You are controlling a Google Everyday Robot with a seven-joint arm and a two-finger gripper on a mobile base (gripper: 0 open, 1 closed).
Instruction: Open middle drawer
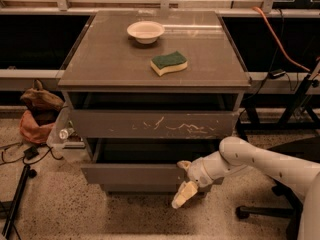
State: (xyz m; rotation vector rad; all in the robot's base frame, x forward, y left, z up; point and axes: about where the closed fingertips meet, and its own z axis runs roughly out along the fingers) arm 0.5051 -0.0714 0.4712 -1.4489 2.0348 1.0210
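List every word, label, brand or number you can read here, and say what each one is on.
No readable text anywhere in view.
Top drawer front: white scratches only, not letters.
Bowl, sponge, middle drawer: no print.
Gripper, at the middle drawer's right end: no label visible.
Floor clutter on the left: too blurred to tell.

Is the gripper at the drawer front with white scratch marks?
No; the gripper is lower, at the right end of the plain middle drawer, below the scratched drawer.
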